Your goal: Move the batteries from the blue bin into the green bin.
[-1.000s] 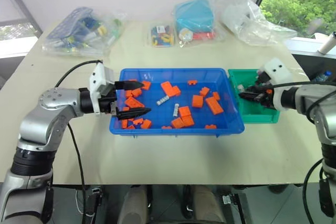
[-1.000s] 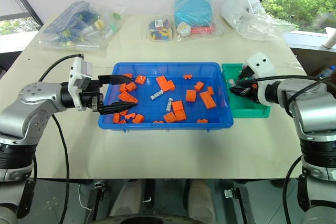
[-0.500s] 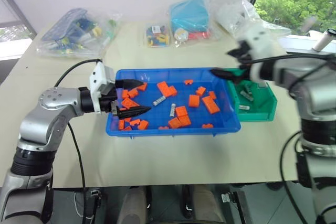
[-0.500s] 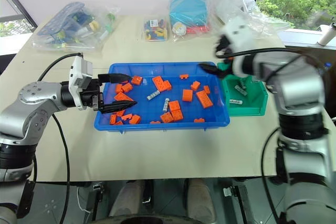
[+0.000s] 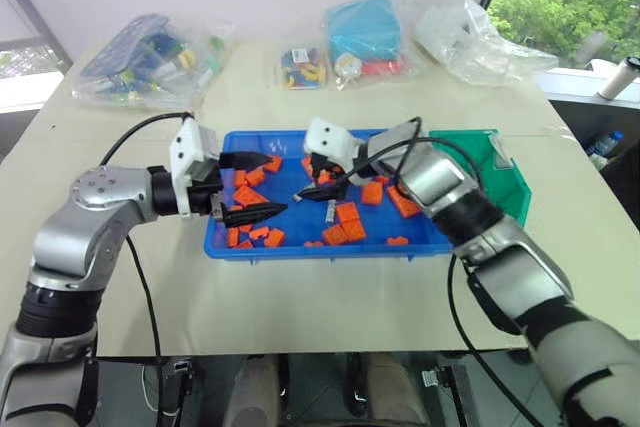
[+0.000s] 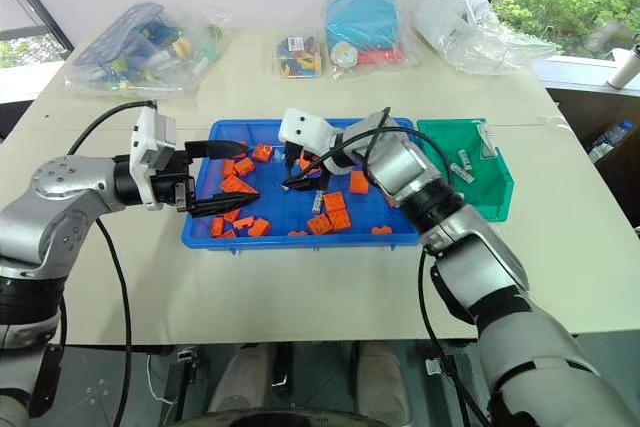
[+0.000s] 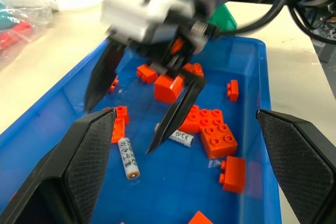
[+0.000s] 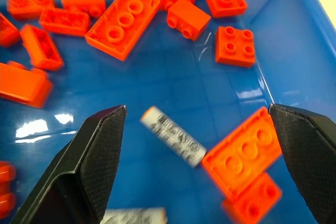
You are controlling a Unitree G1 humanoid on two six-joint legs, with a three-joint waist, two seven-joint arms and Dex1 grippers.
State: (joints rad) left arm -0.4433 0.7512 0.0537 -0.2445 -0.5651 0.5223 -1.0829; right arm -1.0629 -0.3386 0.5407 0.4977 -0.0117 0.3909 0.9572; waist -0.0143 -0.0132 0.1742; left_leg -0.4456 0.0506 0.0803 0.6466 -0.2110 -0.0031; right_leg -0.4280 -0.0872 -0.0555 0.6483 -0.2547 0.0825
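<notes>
The blue bin (image 5: 320,250) sits mid-table with orange bricks (image 5: 348,215) strewn inside. Two batteries (image 7: 128,158) (image 7: 181,137) lie on its floor. My right gripper (image 7: 119,129) hangs open just above them, one battery (image 8: 172,136) lying between and below its fingers, untouched. Over the bin's left end my left gripper (image 5: 275,185) stands open and holds nothing. The green bin (image 5: 505,187) touches the blue bin's right side, with a couple of batteries (image 6: 462,162) inside.
Along the table's far edge lie a clear bag of toys (image 5: 150,57), a small bag of coloured pieces (image 5: 305,65), a teal box in a bag (image 5: 368,32) and a crumpled clear bag (image 5: 475,37). Bare tabletop (image 5: 330,297) lies in front of the bins.
My right arm swung from the green bin leftward to the middle of the blue bin, dropping low, with its jaws now wide open. The left arm stayed put.
</notes>
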